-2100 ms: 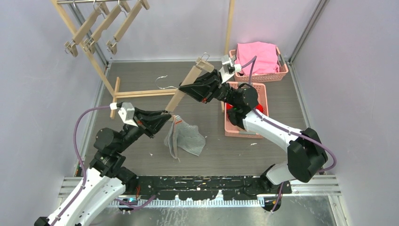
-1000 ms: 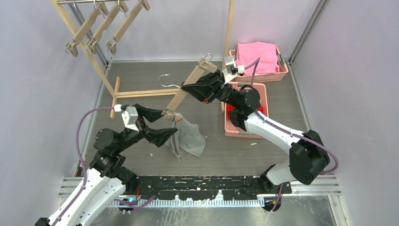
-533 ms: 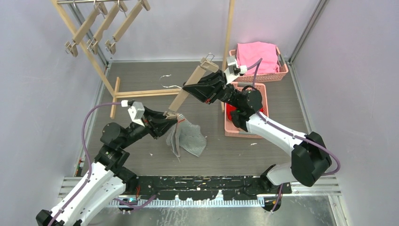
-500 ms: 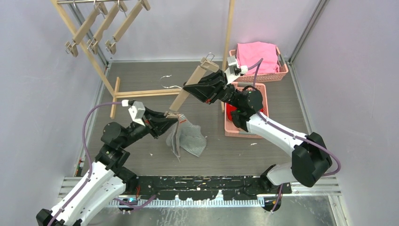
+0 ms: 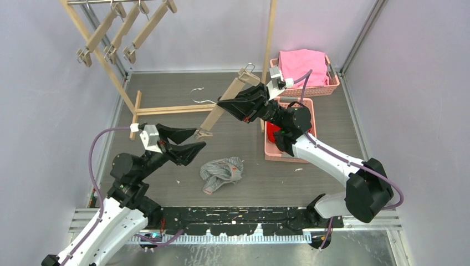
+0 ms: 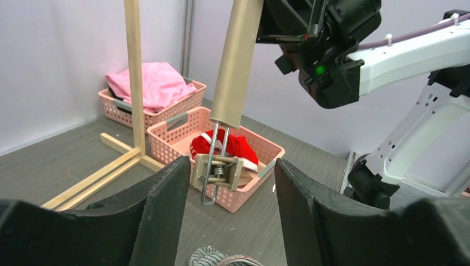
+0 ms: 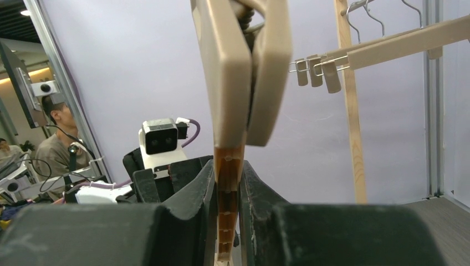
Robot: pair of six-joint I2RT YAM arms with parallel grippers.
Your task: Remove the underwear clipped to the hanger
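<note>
My right gripper is shut on the bar of the wooden hanger, which it holds tilted above the floor. In the right wrist view the bar is pinched between the fingers, with the upper clip above them. The lower clip hangs bare. My left gripper is open beside that clip, touching nothing. The grey-and-white striped underwear lies crumpled on the floor below. Red underwear lies in the nearer pink basket.
A wooden rack at the back left carries three bare clip hangers. Its floor bar runs behind the left gripper. The held hanger's wire hook sticks out from its bar. The far basket holds a pink cloth.
The striped underwear came off the lower clip and dropped in a heap to the floor. My left gripper opened beside the clip. The right arm shifted slightly.
</note>
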